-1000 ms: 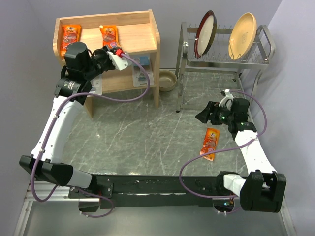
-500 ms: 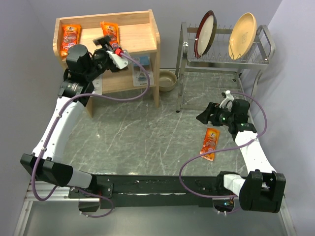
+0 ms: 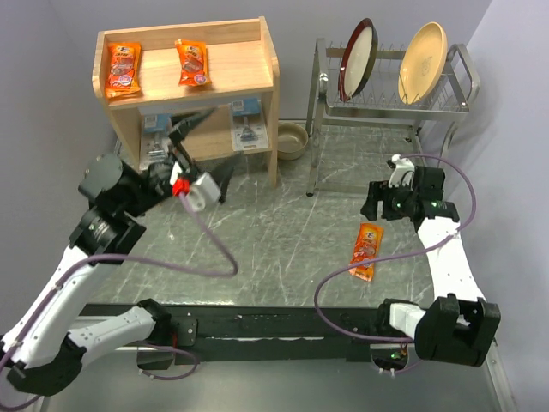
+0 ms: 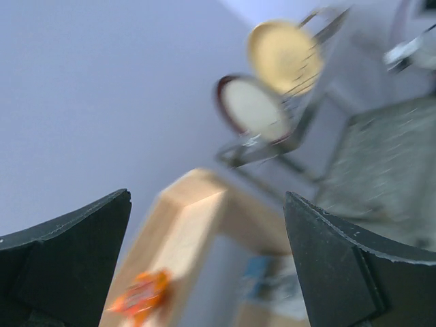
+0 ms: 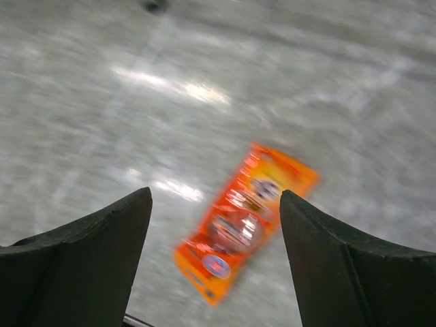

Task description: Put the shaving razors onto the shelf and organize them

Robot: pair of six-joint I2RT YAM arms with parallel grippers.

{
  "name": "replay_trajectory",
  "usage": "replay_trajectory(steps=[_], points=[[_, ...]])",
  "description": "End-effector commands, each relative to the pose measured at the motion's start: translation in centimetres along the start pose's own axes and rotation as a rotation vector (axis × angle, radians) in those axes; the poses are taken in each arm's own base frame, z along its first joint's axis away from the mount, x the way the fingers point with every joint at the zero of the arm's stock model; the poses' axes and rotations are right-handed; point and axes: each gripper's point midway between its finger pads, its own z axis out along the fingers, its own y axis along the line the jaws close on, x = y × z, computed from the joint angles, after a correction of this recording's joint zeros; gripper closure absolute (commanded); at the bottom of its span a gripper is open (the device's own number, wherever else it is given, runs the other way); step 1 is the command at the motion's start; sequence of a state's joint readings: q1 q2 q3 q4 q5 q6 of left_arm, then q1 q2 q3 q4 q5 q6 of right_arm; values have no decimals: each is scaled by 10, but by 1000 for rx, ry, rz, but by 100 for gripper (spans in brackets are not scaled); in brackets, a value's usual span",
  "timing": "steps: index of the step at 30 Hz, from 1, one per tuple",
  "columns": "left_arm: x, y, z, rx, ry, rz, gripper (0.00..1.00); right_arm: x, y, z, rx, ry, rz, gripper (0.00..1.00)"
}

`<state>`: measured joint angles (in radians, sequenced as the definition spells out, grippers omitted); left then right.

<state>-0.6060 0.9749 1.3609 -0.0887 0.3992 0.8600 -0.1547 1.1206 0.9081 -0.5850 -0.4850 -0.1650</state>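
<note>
Right wrist view showed the right gripper (image 5: pixel 214 194) open and empty, poised above the orange pack (image 5: pixel 242 221). The pack's long axis lay diagonally between the jaws.

Light wood two-tier shelf (image 3: pixel 244 69), upright at the back left of the worktop (image 3: pixel 283 232). On the top tier, left orange pack (image 3: pixel 123 69) and middle orange pack (image 3: pixel 192 63) lie flat, glossy, apart, long sides running front to back. On the lower tier, left blister pack (image 3: pixel 155 139) and right blister pack (image 3: pixel 249 125), clear with blue-white cards; lean or flat, cannot tell. Third orange pack (image 3: pixel 366 250) lies flat on the worktop at the right, skewed diagonally, well apart from the shelf.
</note>
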Motion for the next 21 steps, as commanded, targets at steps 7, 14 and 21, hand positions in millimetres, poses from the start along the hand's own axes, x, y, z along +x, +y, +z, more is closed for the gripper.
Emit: replay_trajectory(steps=[7,14,21], points=[[39,-204,-14,302,142,-686,1,65,-45,2,157,327,91,16],[64,-231,-22,307,228,-724,1,80,-27,31,101,411,103,17],[71,-237,-17,350,246,-668,1,109,-16,45,114,541,307,30]])
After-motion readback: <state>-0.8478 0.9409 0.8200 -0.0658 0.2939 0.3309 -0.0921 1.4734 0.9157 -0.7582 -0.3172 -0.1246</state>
